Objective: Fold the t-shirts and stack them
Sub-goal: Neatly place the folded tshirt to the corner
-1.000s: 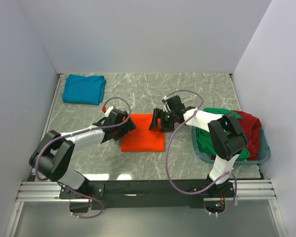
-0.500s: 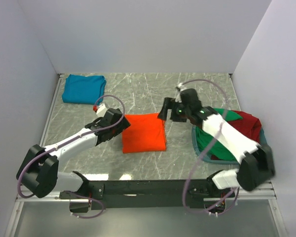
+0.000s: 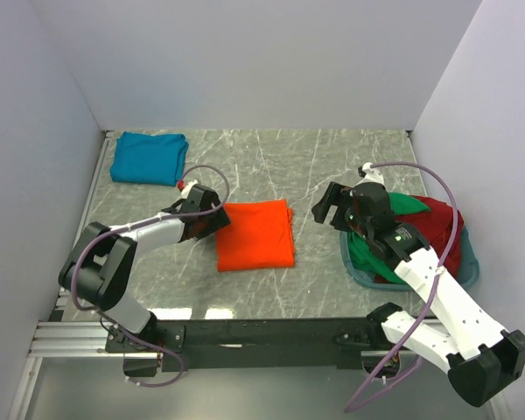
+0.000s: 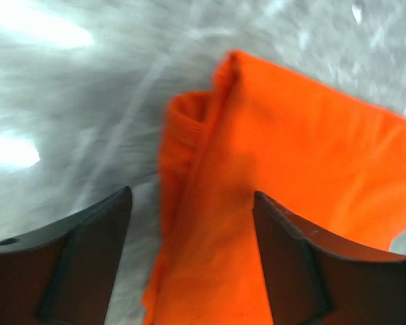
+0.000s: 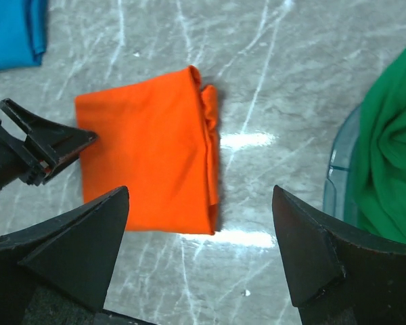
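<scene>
The orange t-shirt (image 3: 255, 234) lies folded into a rectangle at the table's middle; it also shows in the left wrist view (image 4: 298, 156) and the right wrist view (image 5: 145, 156). My left gripper (image 3: 217, 219) (image 4: 191, 196) is open, its jaws straddling the shirt's left edge. My right gripper (image 3: 327, 203) (image 5: 200, 193) is open and empty, up above the table between the orange shirt and the basket. The teal t-shirt (image 3: 149, 157) (image 5: 10, 34) lies folded at the back left. The green t-shirt (image 3: 364, 250) (image 5: 389, 156) and the dark red t-shirt (image 3: 446, 223) lie crumpled in the basket.
The grey-blue plastic basket (image 3: 469, 278) (image 5: 335, 169) stands at the right, near the wall. White walls close in the left, back and right of the marble table (image 3: 271, 162). The left gripper's finger (image 5: 54, 142) shows in the right wrist view.
My right gripper has let go of the orange shirt's top edge and pulled away right and up, toward the basket. My left gripper stays at the shirt's left edge.
</scene>
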You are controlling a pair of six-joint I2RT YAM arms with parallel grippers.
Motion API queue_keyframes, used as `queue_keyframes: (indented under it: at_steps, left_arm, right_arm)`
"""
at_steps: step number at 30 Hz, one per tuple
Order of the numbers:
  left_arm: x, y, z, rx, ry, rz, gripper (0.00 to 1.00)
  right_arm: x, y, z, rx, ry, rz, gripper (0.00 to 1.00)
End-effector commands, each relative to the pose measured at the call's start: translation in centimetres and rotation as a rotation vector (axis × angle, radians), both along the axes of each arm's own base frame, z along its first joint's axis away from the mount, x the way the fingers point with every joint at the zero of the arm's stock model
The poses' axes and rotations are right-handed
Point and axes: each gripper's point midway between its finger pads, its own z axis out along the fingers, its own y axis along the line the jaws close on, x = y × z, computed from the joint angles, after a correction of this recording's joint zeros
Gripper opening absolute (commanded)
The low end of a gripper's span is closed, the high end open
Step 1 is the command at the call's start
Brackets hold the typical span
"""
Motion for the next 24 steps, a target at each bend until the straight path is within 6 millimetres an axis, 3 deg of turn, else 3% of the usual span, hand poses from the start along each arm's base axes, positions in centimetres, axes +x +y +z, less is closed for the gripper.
queue_keyframes:
  at_steps: [1, 4, 5, 10, 14, 15, 20, 24]
  left_arm:
    - [0.3, -2.5, -0.3, -0.045, -0.006, -0.149, 0.75]
    - [-0.2, -2.6, -1.8, -0.03, 0.04, -0.176, 0.6]
    - [-0.4, -2.6, -2.2, -0.028, 0.052, -0.18, 0.6]
    - [-0.7, -2.7, -3.1, 0.025, 0.07, -0.19, 0.4]
    - [-0.5, -2.1, -3.6, 0.138, 0.09, -0.175, 0.07]
    - [-0.4, -2.2, -3.4, 0.154, 0.095, -0.176, 0.03]
    - [1.3, -0.5, -2.2, 0.269, 0.058, -0.126, 0.01]
    - [4.2, 1.2, 1.3, 0.407, -0.05, -0.091, 0.01]
  right_arm:
    - [-0.1, -1.5, -0.2, -0.045, 0.002, -0.052, 0.92]
    - [-0.1, -1.5, -0.7, -0.067, 0.015, -0.041, 0.93]
    - [-0.1, -1.6, -0.8, -0.068, 0.016, -0.043, 0.93]
    - [0.0, -1.7, -1.4, -0.086, 0.022, -0.036, 0.92]
    - [0.2, -2.0, -1.6, -0.102, 0.019, -0.041, 0.92]
    - [0.2, -2.2, -1.9, -0.109, 0.022, -0.046, 0.92]
    - [0.4, -2.8, -2.0, -0.144, 0.012, -0.053, 0.92]
    - [0.6, -3.7, -2.3, -0.18, -0.001, -0.066, 0.93]
